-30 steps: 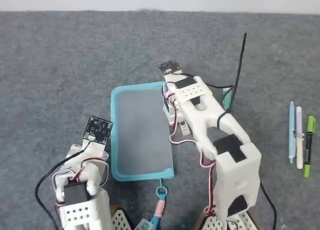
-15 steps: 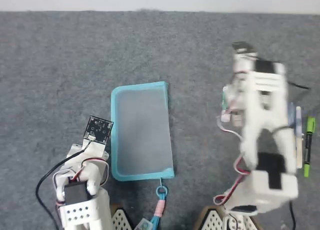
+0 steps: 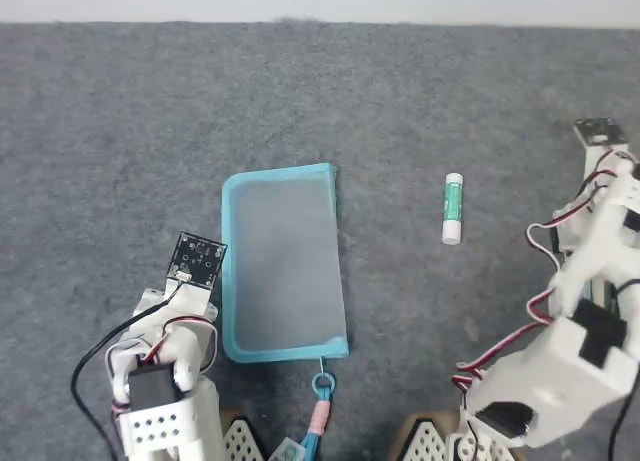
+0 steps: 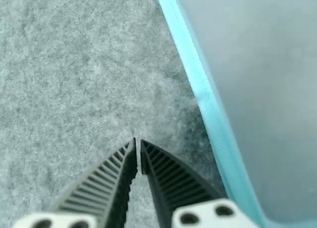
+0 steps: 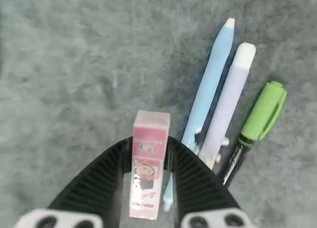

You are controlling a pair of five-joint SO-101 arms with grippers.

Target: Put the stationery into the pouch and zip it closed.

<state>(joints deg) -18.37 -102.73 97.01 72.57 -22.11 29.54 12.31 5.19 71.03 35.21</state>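
The pouch (image 3: 283, 264) lies mid-table, with the glue stick (image 3: 453, 208) to its right, well apart. The left gripper (image 4: 137, 146) sits just left of the pouch's edge. The eraser (image 5: 147, 181) stands between the jaws of the right gripper (image 5: 149, 140), seemingly touching both, with three pens (image 5: 225, 114) side by side just beside it.

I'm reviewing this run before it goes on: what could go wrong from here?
1. The right gripper is at the eraser, with the blue pen close beside it, so it might nudge or catch the pen too.
2. The left gripper is shut beside the pouch, not holding it, so the pouch could slide when something is pushed in.
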